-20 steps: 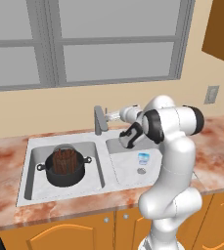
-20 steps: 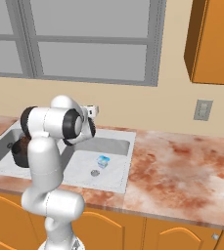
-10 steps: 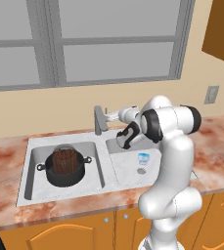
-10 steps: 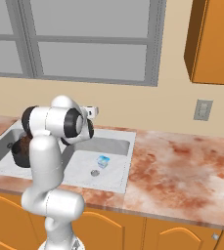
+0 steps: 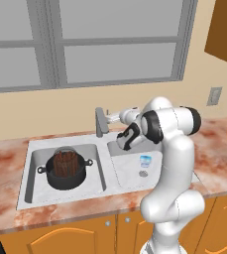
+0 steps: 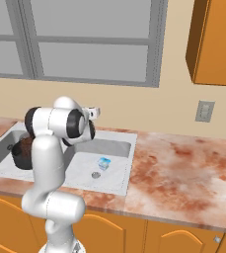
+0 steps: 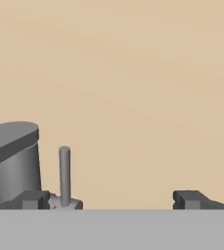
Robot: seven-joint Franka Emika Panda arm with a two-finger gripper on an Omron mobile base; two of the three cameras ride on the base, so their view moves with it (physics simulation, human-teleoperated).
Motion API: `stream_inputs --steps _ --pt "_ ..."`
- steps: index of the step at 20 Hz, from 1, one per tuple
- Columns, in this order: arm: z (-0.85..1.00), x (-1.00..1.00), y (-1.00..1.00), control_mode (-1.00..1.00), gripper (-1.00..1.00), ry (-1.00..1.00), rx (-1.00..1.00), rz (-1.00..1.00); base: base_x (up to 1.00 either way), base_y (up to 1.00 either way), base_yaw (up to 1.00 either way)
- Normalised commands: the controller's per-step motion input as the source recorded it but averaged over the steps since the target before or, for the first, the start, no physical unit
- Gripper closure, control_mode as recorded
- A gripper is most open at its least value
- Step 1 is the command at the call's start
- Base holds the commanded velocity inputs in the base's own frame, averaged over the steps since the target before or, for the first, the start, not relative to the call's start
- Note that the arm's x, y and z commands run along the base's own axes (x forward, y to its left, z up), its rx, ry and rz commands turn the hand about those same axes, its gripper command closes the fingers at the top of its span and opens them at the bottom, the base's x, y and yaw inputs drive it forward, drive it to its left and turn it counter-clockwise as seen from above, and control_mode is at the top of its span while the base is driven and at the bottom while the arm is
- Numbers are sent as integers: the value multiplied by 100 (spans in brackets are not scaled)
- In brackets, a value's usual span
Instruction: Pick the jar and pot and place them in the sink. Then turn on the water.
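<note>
The marbled reddish table (image 5: 6, 163) runs under the window, and set into it is the sink (image 5: 29, 174), light grey with two basins side by side. The white arm (image 5: 172, 149) rises in front of the right-hand basin and bends back toward the wall, reaching to the grey faucet (image 5: 100, 121) at the middle of the sink's back edge.

In the left basin sits the black pot (image 5: 65, 173), low and round with a small loop handle on each side. The jar (image 5: 65, 161) stands inside the pot, its dark reddish-brown contents showing through the glass.

In the right basin a small light-blue and white object stands just above the drain (image 5: 143, 173).

The fingers (image 7: 114, 199) stand wide apart with nothing between them, facing the tan wall, the left one just beside the faucet's thin upright lever (image 7: 64, 171).
</note>
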Motion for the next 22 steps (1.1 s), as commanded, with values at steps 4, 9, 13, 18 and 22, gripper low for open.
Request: stream_inputs --steps 4,9,13,18,22 --pt "0 16 7 -100 -100 0 0 0 0 0 0" --pt "0 10 9 -100 -100 0 0 0 0 0 0" --pt "0 10 9 -100 -100 0 0 0 0 0 0" --pt "0 6 14 -100 -100 0 0 0 0 0 0" --pt "0 8 20 -100 -100 0 0 0 0 0 0"
